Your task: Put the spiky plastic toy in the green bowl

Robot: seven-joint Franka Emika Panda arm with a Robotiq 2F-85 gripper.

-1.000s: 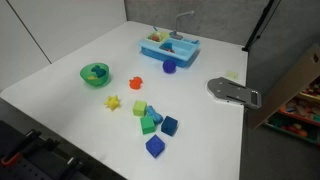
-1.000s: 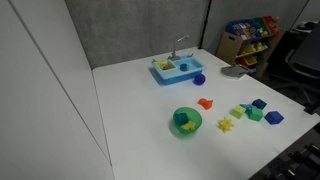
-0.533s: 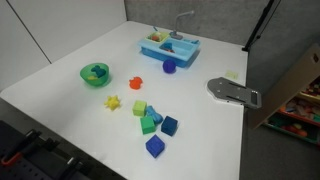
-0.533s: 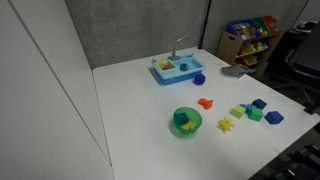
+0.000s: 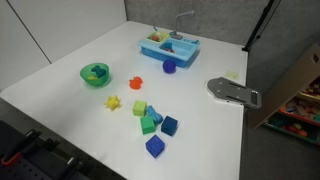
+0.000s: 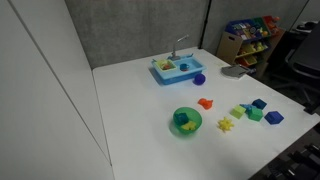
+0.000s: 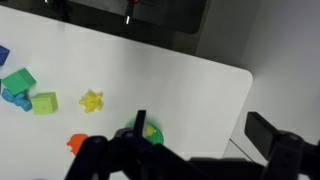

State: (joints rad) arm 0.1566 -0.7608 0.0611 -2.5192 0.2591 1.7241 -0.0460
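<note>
White table (image 5: 60, 95): the spiky plastic toy (image 5: 113, 102) lies ungrasped near the green bowl (image 5: 84, 75); the gripper (image 7: 190, 160), fully open, likely must next descend over the toy.

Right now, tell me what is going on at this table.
Nothing is being handled yet. The yellow spiky toy lies loose on the white table, apart from the green bowl, which already has small pieces in it. In the wrist view the end effector hangs above the table near the bowl; it is fully open. An orange-red toy and some blocks lie nearby.
</note>
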